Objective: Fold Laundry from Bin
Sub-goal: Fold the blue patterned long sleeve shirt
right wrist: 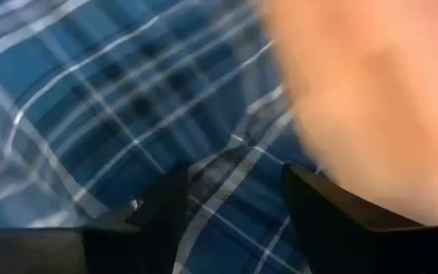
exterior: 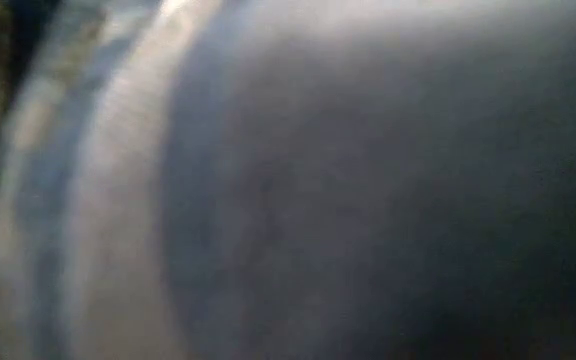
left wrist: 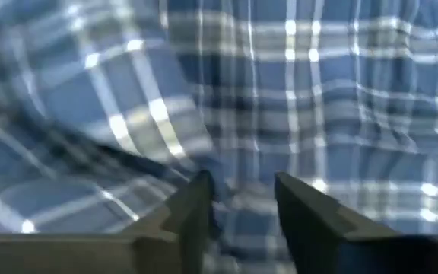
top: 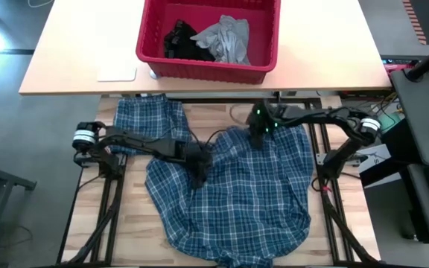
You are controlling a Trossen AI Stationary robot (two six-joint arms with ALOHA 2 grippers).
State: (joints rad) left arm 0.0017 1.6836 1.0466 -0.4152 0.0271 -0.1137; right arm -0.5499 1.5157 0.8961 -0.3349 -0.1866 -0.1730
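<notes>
Plaid shirt [top: 233, 190] is being spread flat on the wooden table [top: 136, 216], fwd of the red bin [top: 149, 45].
L gripper [top: 199, 176] & R gripper [top: 258, 132] are being held partly open over cloth, nothing clearly pinched. An edge should be gripped w/ both, then pulled apart evenly; grey T-shirt [top: 228, 39] is being left in bin.

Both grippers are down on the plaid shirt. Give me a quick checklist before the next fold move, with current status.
1. Plaid shirt out of the bin and spread on the table: ok.
2. Left gripper on the shirt, fingers apart: ok.
3. Right gripper at the shirt's far edge, fingers apart: ok.
4. Either gripper actually pinching cloth: cannot tell.
5. Shirt flat: not ok, wrinkled.
6. Grey T-shirt and black garment lying in the red bin: ok.
</notes>
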